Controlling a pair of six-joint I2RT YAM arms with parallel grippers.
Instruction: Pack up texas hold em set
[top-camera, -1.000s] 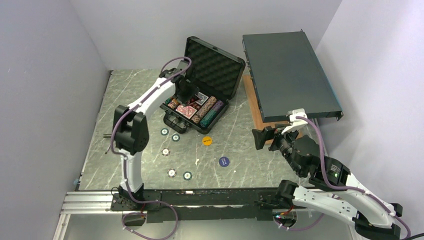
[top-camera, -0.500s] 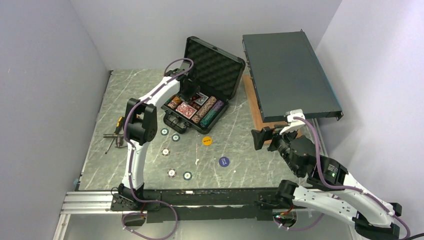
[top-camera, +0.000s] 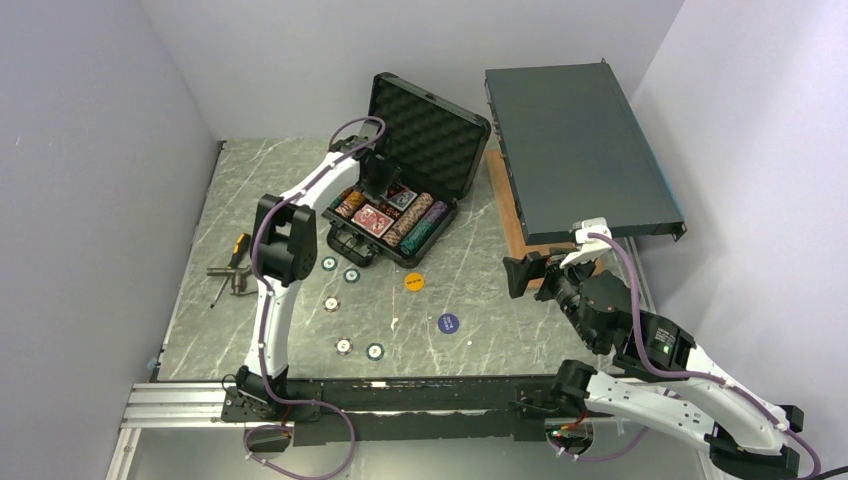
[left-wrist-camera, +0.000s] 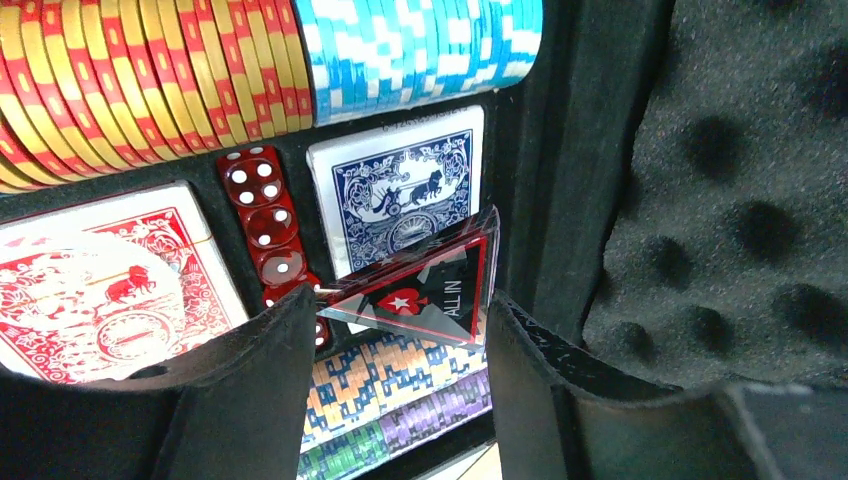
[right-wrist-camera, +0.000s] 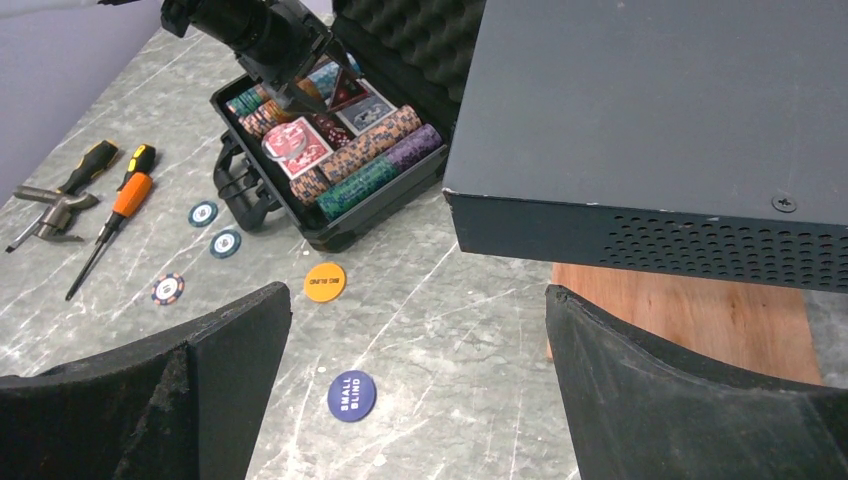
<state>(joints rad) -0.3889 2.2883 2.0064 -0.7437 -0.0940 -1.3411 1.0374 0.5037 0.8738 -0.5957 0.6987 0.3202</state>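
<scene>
The black foam-lined case (top-camera: 432, 128) lies open at the back of the table, filled with rows of poker chips (left-wrist-camera: 150, 70), a red deck (left-wrist-camera: 100, 280), a blue deck (left-wrist-camera: 395, 185) and red dice (left-wrist-camera: 262, 215). My left gripper (left-wrist-camera: 400, 300) hangs inside the case over the blue deck, shut on the tilted red "ALL IN" triangle (left-wrist-camera: 425, 290), which spans its two fingers. Several loose chips (top-camera: 351, 275), an orange button (top-camera: 415, 281) and a blue button (top-camera: 448, 322) lie in front of the case. At the right, above the table, my right gripper (right-wrist-camera: 418, 292) stands open and empty.
A large flat dark grey metal box (top-camera: 575, 145) rests on a wooden board (top-camera: 520, 225) right of the case. Orange-handled screwdrivers and pliers (top-camera: 230, 265) lie at the table's left. Grey walls close in the table on three sides.
The left arm's elbow has swung to the right, uncovering the tools at the left. Its gripper stays in the case with the triangle. The right arm has barely moved.
</scene>
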